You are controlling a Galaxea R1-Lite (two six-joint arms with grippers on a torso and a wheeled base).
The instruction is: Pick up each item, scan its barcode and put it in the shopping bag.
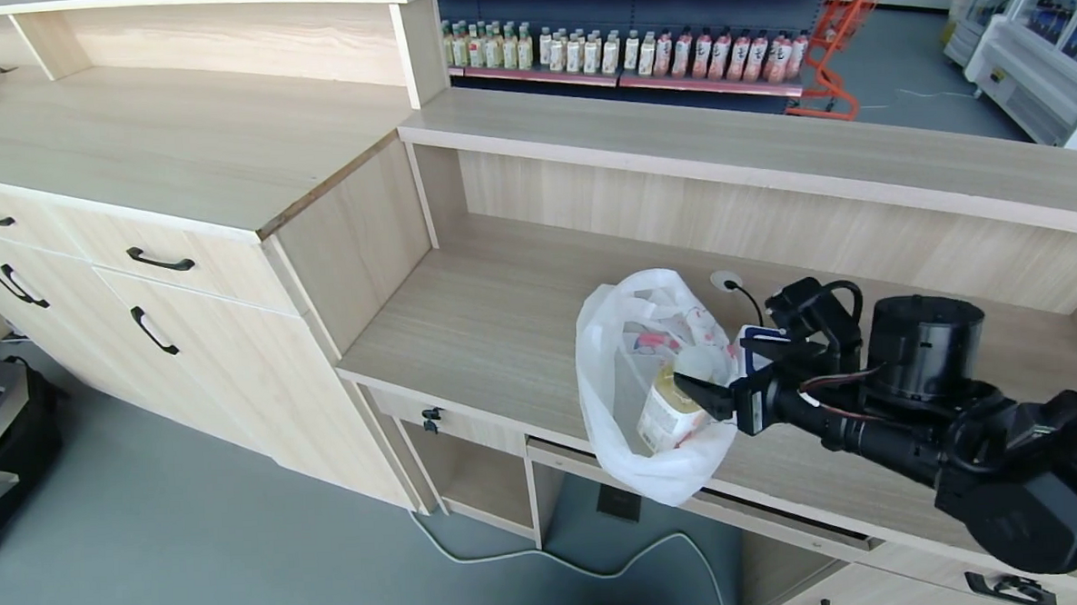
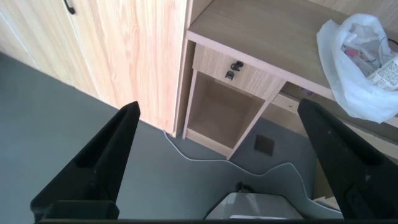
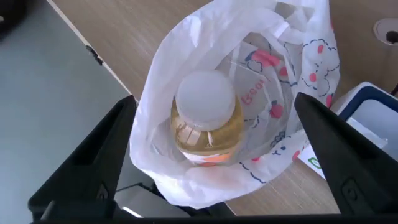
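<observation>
My right claw [image 3: 216, 102] hangs at the mouth of the white shopping bag [image 1: 607, 372], fingers spread wide and gripping nothing. Between them, inside the bag, a bottle [image 3: 207, 121] of yellowish liquid with a white cap stands upright beside a pink-printed packet [image 3: 264, 93]. The bag sits at the front edge of the lower wooden counter [image 1: 494, 323]. My left claw [image 2: 227, 155] is also apart, over the grey floor [image 2: 74, 93].

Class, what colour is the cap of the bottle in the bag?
White cap; right wrist view.
</observation>
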